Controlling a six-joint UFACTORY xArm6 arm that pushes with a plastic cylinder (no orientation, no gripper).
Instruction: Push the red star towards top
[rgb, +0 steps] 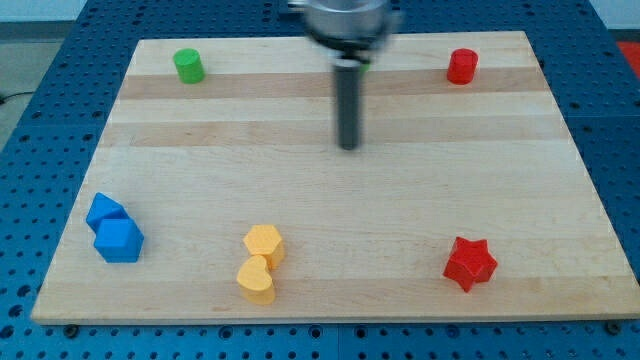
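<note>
The red star (469, 263) lies near the view's bottom right of the wooden board (330, 180). My tip (348, 147) is at the end of the dark rod, above the board's middle, well up and to the left of the red star and not touching any block. A red cylinder-like block (462, 66) stands at the top right, straight above the star's column.
A green cylinder (188, 66) stands at the top left. A bit of green shows behind the rod (368, 67). Two blue blocks (113, 229) touch at the bottom left. Two yellow blocks, a hexagon (264, 243) and a heart (256, 279), touch at the bottom middle.
</note>
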